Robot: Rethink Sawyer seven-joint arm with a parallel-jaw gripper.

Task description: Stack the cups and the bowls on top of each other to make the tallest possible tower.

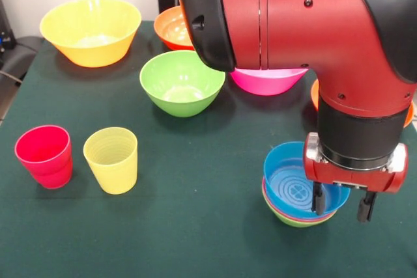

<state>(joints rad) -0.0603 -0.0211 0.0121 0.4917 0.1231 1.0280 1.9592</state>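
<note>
**Op:** Looking from the front, my gripper hangs spread and empty at the tower's right rim, one finger inside the blue bowl, one outside.

**Spotter:** Next piece?

**Op:** I'd fetch the green bowl, up-left of the tower, and lower it centred so nothing tips

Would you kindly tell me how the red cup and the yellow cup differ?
The red cup is opaque, while the yellow cup is translucent. The red cup stands nearer the picture's left edge; the yellow cup stands beside it, apart from it, toward the table's middle. Both are upright, empty tumblers, far from the gripper.
</note>
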